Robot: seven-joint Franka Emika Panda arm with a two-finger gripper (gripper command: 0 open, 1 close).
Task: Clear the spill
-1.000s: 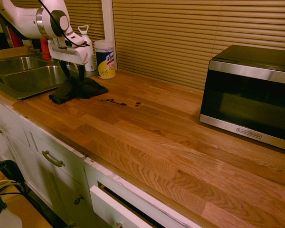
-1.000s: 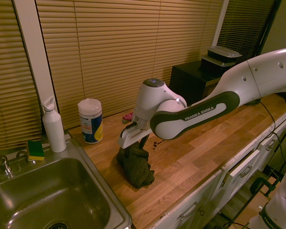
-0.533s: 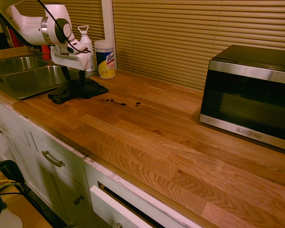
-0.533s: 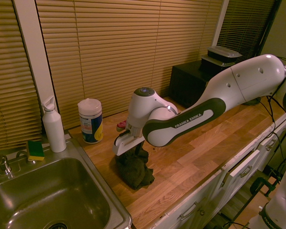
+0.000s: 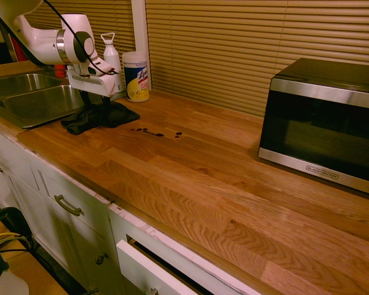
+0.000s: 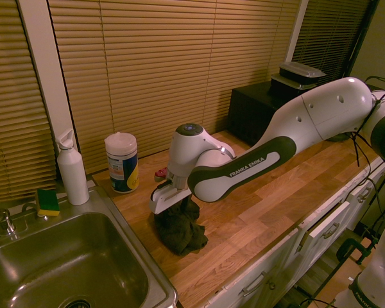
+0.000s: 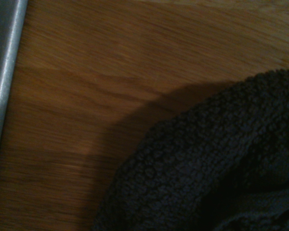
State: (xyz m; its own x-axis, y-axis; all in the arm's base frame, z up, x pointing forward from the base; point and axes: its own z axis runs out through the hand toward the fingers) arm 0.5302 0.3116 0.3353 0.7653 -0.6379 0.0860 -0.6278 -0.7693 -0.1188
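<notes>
The end effector [image 5: 95,104] is right down at the black cloth [image 5: 98,117], its fingers spread wide, one dark tip on either side of a gap, both reaching into the folds! And there's the spill [image 5: 150,132], dark little drops and short streaks on the wooden surface [image 5: 190,166], lying just beside the cloth, on the side of it towards the microwave [image 5: 326,123]. So the end effector sits over the cloth, off to the sink side of the spill, near those drops but apart from them. The drops run in a loose broken row, with a small cluster at the end farthest from the cloth.

Round the cloth, then: the sink [image 6: 70,263] lies on the other side from the spill, and the wipes canister [image 6: 122,163] stands upright behind the cloth, towards the blinds [image 6: 167,77]. The white bottle [image 6: 72,173] is upright too, farther from the cloth than the canister, with the green-and-yellow sponge [image 6: 47,203] next to it. Well away from the cloth, past the spill, comes the microwave, lidded containers [image 6: 296,76] stacked on top. And in close, the wrist view gives us the cloth's rough, nubbly weave, its rounded edge throwing a soft shadow across the wood grain!
</notes>
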